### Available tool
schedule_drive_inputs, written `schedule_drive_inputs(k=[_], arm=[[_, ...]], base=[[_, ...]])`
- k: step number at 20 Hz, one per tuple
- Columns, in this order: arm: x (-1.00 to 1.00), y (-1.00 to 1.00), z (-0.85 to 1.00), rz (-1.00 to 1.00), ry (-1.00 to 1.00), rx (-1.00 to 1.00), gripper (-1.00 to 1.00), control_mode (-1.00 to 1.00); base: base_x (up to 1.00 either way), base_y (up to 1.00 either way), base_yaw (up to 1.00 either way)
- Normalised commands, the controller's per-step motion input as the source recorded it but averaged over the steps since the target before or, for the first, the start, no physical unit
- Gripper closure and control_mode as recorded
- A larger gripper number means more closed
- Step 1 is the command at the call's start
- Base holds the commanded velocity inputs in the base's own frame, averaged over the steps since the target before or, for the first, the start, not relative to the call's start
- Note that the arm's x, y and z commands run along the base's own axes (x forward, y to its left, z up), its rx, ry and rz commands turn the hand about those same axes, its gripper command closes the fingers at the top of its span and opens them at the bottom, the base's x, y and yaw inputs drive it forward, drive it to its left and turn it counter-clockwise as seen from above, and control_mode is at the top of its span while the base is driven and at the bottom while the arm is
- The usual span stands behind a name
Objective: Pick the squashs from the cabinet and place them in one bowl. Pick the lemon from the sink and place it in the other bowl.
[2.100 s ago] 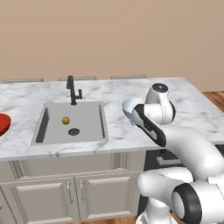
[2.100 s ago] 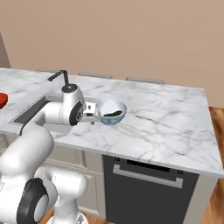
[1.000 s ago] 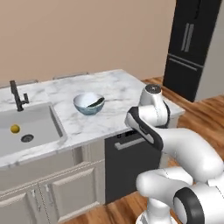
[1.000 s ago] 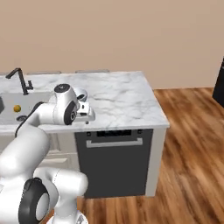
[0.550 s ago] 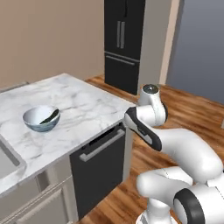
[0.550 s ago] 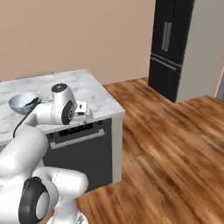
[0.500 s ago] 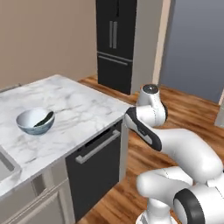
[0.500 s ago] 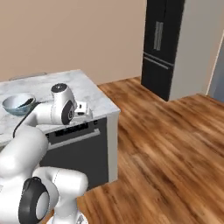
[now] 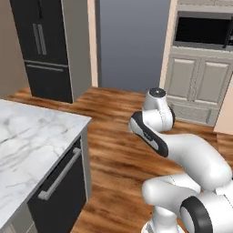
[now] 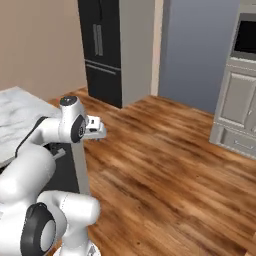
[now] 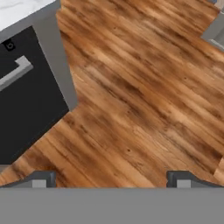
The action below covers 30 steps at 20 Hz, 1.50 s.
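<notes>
Gripper jaws are spread wide and empty above the wood floor, with the dishwasher at 9 o'clock. Squashes, lemon, bowls and sink cannot be located here. Risk: arm striking the marble tabletop corner, judging by its closeness.

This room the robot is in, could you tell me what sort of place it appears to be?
Most likely a home kitchen: a marble-topped counter with a black built-in appliance under it, a tall black refrigerator against the wall, and a microwave set above cream cabinet doors, all on a wood plank floor.
</notes>
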Motion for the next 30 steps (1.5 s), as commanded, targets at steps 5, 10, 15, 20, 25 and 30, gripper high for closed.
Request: schedule_drive_inputs(k=[5,10,15,20,25,30], arm=[[0.0,0.0,0.0,0.0,0.0,0.0,-1.0,1.0],[0.0,0.0,0.0,0.0,0.0,0.0,-1.0,1.0],[0.0,0.0,0.0,0.0,0.0,0.0,-1.0,1.0],[0.0,0.0,0.0,0.0,0.0,0.0,-1.0,1.0],[0.0,0.0,0.0,0.0,0.0,0.0,-1.0,1.0],[0.0,0.0,0.0,0.0,0.0,0.0,-1.0,1.0]], base=[[0.0,0.0,-0.59],[0.0,0.0,-0.56],[0.0,0.0,-0.52],[0.15,0.0,-0.42],[0.26,0.0,-0.39],[0.25,0.0,-0.4]])
